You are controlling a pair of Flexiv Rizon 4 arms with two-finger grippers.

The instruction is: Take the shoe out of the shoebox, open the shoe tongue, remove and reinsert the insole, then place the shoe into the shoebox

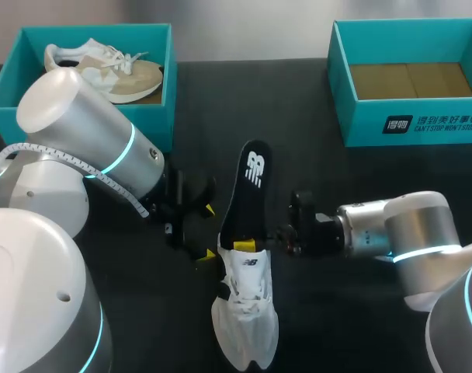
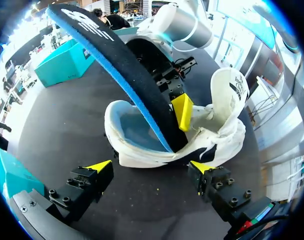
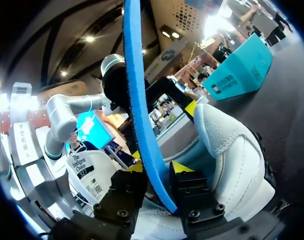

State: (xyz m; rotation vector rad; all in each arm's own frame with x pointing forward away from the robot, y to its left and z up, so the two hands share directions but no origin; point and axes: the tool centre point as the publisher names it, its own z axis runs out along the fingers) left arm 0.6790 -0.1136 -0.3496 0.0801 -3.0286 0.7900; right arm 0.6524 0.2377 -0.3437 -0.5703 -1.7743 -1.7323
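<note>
Right gripper [image 3: 158, 167] pinches the insole [image 1: 250, 186] rising from the shoe [image 1: 248, 311]; left gripper [image 2: 151, 166] sits spread just beside it.

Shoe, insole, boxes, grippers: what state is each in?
White shoe: out of box, on table.
Insole: sticking partly out of white shoe.
Right gripper: shut on insole.
Left gripper: open, beside white shoe.
Left box: holds a tan shoe.
Right box: empty.

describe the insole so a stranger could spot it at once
In the middle of the dark table lies a white shoe. The insole sticks up out of its opening, a long flat strip, black on top and blue underneath, where the shoe is mostly white.
</note>
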